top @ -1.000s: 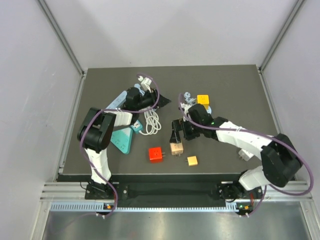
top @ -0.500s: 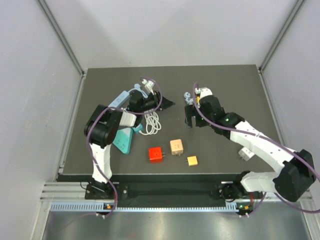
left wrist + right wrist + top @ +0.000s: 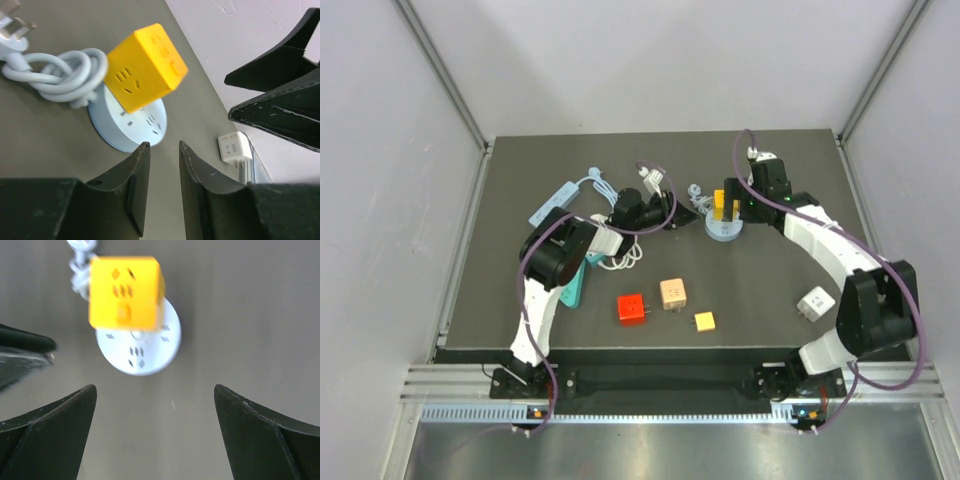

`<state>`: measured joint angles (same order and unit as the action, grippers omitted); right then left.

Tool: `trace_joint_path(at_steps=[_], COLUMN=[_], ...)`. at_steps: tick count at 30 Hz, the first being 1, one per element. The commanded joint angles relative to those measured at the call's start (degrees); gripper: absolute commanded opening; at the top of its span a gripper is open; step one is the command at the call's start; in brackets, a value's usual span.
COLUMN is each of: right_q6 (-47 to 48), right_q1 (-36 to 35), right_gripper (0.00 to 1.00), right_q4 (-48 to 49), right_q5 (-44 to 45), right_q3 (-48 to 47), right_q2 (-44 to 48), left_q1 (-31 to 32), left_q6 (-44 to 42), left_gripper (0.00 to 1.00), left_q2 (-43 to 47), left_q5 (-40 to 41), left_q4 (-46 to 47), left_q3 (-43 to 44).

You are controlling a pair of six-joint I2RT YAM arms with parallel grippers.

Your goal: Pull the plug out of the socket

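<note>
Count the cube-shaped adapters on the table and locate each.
5: yellow cube on the round socket; red cube, tan cube and small orange cube together near the front; white cube at right. More may be hidden.

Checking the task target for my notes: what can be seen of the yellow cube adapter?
The yellow cube adapter looks like glossy plastic, with socket slots on two visible faces. It stands, seemingly plugged in, on the round pale-blue socket, off-centre toward its rim, beside the socket's coiled cable. Nothing else touches it.
</note>
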<state>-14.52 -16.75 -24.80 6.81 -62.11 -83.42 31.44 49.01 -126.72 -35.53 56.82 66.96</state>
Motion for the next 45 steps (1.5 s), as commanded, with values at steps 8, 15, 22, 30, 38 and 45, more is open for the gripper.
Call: trace_joint_path(at_steps=[8,15,22,30,38,45], right_q6=[1.95,1.69,0.90,-1.91,-2.78,-4.11], right_q1=[-0.12,-0.12,-0.12,-0.73,-3.29,-3.55], right_gripper=[1.00,0.88,0.85,0.82,0.79,0.70], right_q4=[7.31,7.39,7.31,8.27,5.82,5.90], right_q5=[-3.12,-2.15,-1.97,-1.19,6.37,7.08], right_q3=[-9.17,-10.67,-12.86,-13.65,-16.20,-15.85], right_q2=[-10.36,-11.59,-13.52,-16.51,-20.38,-21.70], left_q1=[2.48,4.59,4.95,5.82,6.35,7.32], left_q6=[2.23,0.47,1.43,1.35,-2.26,-3.13], left_gripper=[0.24,0.19,0.14,0.08,0.02,0.00], left_q2=[-4.85,-7.22,-9.51,-11.18,-8.99,-9.60], left_q5=[4.42,6.00,8.28,9.16,11.45,11.88], left_q4=[-1.62,-5.75,-8.65,-12.16,-21.12,-24.99], left_q3=[6.69,10.91,12.32,14.52,13.90,15.39])
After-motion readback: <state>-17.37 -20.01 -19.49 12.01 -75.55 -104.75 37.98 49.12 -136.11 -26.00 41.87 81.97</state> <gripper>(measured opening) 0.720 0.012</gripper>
